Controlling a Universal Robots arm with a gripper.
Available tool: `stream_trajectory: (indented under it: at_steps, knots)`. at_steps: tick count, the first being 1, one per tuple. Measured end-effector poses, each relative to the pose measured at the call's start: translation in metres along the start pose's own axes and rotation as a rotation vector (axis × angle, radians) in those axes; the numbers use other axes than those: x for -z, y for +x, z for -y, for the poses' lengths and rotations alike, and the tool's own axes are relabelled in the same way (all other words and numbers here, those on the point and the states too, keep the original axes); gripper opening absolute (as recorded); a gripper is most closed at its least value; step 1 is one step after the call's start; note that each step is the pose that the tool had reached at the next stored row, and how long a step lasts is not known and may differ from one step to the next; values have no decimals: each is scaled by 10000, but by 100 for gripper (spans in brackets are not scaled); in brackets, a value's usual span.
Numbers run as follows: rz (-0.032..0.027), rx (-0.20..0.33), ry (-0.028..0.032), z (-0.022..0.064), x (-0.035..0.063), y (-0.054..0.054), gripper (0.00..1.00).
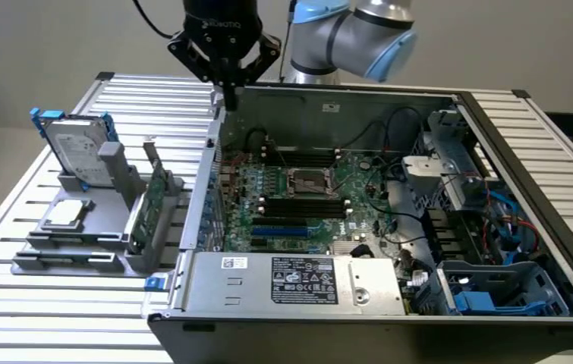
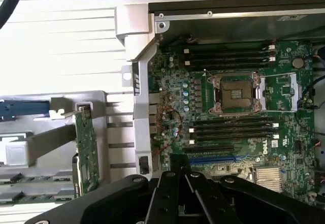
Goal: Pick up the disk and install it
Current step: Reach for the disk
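Fingers are clenched tip to tip with nothing between them; the gripper is empty. It points straight down over the far corner of the case on the exterior view's left, its tips just above that wall's top edge and not touching the disk. One arm carries it. The blue-capped joints sit behind the case at the bench's far edge, and the wrist bends over toward the exterior view's left.

One disk stands on edge, tilted slightly back, in the far end of the holder. It has blue rails at its sides and is well apart from the gripper. The one grey holder sits on the bench near its edge on the exterior view's left, beside the case. It also carries one green card, upright on its long edge on the side nearest the case, and one small silver piece lying flat on a lower step.

One open case takes up the middle of the bench. Inside are one green board on its floor and one power supply along the near wall.
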State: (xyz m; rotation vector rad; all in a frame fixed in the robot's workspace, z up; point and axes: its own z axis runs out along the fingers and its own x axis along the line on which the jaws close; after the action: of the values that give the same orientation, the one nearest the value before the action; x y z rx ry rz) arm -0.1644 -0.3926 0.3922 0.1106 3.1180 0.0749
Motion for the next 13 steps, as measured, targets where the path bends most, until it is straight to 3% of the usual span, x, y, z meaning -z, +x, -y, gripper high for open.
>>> stream_trajectory:
  at_steps: [13]
  knots:
    - [3,2,0,-214,-35,608,11]
